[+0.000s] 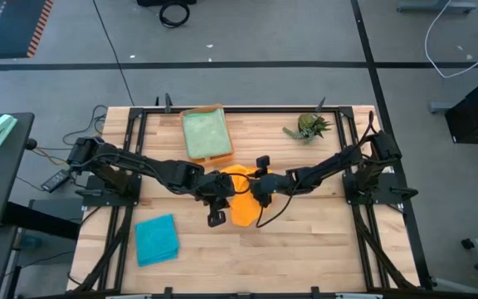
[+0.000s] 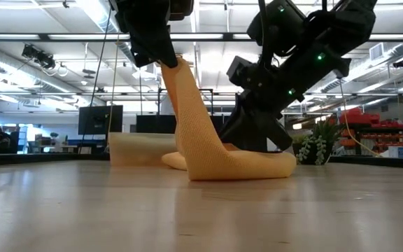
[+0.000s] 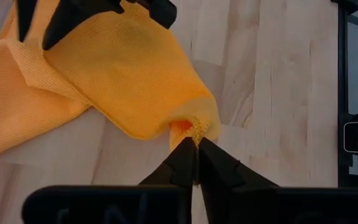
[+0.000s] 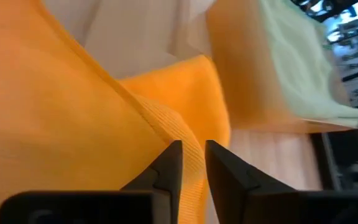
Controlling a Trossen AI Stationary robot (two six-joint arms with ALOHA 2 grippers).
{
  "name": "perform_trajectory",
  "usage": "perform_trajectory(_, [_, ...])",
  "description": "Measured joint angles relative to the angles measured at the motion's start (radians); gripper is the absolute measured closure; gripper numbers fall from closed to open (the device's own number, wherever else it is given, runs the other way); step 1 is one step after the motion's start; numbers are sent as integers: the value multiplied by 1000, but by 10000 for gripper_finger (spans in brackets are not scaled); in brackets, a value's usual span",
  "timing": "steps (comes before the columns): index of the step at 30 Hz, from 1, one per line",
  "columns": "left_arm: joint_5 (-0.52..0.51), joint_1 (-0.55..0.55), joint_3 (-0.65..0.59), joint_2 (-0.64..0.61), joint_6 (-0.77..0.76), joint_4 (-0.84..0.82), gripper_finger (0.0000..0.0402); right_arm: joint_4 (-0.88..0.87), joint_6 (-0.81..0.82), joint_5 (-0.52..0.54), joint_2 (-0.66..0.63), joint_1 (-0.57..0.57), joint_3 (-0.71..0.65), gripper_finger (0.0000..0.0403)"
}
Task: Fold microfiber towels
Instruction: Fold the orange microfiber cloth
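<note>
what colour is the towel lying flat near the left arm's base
Teal: the folded square microfiber towel on the wooden table, clearest in the high view.
</note>
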Motion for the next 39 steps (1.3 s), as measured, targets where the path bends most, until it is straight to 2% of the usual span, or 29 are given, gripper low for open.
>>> perform_trajectory(5, [0,0,0,0,0,0,384,0,49,-80,0,1,0,356])
perform_trajectory(9, [0,0,0,0,0,0,394,-1,110,-86,0,-1,0,356])
perform_trajectory(16, [0,0,0,0,-1,0,369,-3,155,-85,-5,-1,1,294])
perform_trajectory(21, [0,0,0,0,-1,0,386,-49,208,-86,-5,-1,1,237])
perform_trajectory(26, [0,0,0,0,-1,0,392,-102,221,-93,-5,-10,1,216])
perform_trajectory(32, [0,0,0,0,-1,0,369,-100,222,-93,-5,-18,1,241])
perform_trajectory(39, [0,0,0,0,-3,0,394,-99,217,-92,-5,-18,1,324])
